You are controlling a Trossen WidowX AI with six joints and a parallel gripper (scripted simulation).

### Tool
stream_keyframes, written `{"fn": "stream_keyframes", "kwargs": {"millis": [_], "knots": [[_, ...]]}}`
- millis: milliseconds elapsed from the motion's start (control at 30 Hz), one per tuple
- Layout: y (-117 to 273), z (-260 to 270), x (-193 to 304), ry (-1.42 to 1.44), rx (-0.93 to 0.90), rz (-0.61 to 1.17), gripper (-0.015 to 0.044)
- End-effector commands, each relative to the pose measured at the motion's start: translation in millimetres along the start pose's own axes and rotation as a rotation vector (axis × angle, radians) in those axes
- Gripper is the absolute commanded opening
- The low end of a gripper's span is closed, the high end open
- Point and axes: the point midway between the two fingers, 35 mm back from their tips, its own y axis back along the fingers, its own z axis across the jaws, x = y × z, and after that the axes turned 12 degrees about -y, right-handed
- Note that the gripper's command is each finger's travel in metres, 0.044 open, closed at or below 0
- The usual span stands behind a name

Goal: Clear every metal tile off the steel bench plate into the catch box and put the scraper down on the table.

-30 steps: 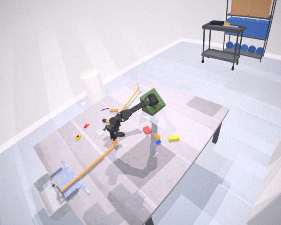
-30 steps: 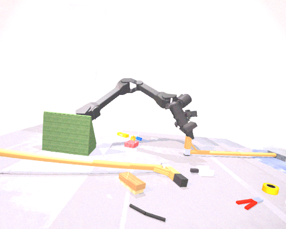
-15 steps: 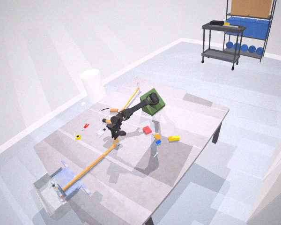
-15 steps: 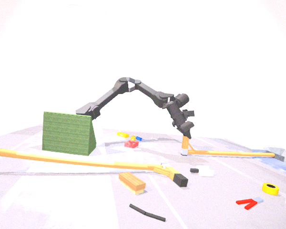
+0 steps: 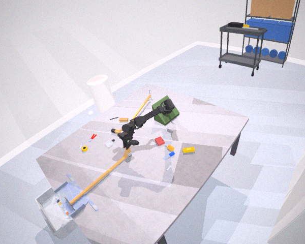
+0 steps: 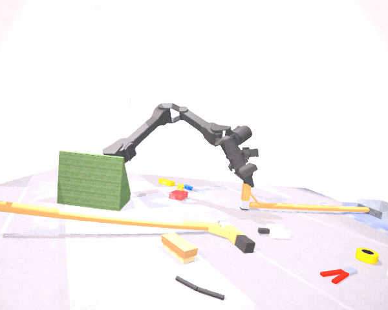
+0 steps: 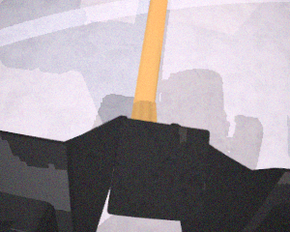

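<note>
Gripping the long scraper's upright grip, the tool (image 5: 126,147) (image 6: 249,183) is clenched; the blade (image 5: 69,203) (image 6: 374,212) draws back from the catch box (image 5: 48,219).

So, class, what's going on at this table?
A black arm has its fingers shut on the upright grip of a long scraper. The scraper's blade is out on the bench plate, close to the catch box. A row of small tiles lies just ahead of the blade, on the box side. The scraper hasn't been laid down.
</note>
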Motion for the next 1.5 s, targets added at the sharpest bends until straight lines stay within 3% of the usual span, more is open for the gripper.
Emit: {"fn": "stream_keyframes", "kwargs": {"millis": [0,1467], "knots": [[10.4,2.1,-0.8,0.009,-0.007,-0.016,0.0],[51.9,-5.5,46.8,0.008,-0.005,-0.02,0.0]]}}
